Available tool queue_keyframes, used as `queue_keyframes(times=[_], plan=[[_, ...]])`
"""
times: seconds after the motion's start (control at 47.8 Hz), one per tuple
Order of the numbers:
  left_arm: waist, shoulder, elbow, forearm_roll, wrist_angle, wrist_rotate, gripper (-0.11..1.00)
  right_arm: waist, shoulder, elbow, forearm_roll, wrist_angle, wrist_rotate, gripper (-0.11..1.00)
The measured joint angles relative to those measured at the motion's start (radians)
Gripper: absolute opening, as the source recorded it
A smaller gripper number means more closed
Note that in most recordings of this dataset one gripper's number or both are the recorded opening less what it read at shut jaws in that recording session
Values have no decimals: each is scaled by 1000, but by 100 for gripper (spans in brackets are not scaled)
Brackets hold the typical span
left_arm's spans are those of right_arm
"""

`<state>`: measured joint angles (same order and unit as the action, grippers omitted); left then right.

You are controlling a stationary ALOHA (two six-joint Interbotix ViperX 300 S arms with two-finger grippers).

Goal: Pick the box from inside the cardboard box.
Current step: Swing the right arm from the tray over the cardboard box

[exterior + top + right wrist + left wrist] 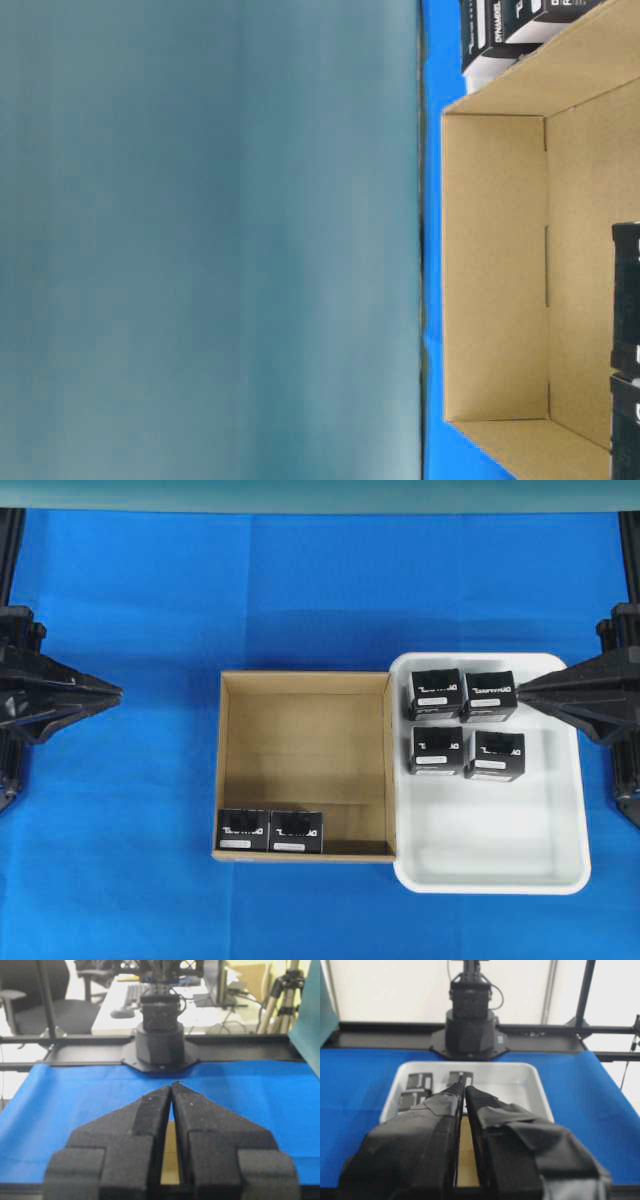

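Six small black cube-like boxes with white lettering and white label strips show: two side by side, one (242, 830) and its twin (296, 831), in the near-left corner of the large brown corrugated cardboard box (304, 684); four in the smooth white plastic tray (490, 875) touching its right wall. Blue cloth worktop (120, 830). Left tool (116, 691) and right tool (521, 691) hang pinched together, empty, at the edges.

Robotics lab, office chair (30, 997), camera tripod (285, 990), keyboard desk (125, 1007), blue-covered bench (120, 810)
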<state>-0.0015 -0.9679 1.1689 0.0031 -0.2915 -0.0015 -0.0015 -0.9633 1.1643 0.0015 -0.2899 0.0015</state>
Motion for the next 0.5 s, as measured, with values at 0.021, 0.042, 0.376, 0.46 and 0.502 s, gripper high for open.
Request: queue_keyframes(times=[0.021,0.042,0.376,0.46,0.502], plan=[[0,0,-2,0,5,-3,14,0,0,2,0,0,0,14],[0,0,-5,3,15,-3,14,0,2,0,3,0,3,14],[5,-3,-75,11,209,-14,-6,-72,106,-146,161,215,64,0],[5,-6,-80,11,239,-14,-6,-75,150,-204,164,325,86,-1],[5,-8,-81,11,255,-14,-6,-77,173,-233,166,382,101,0]])
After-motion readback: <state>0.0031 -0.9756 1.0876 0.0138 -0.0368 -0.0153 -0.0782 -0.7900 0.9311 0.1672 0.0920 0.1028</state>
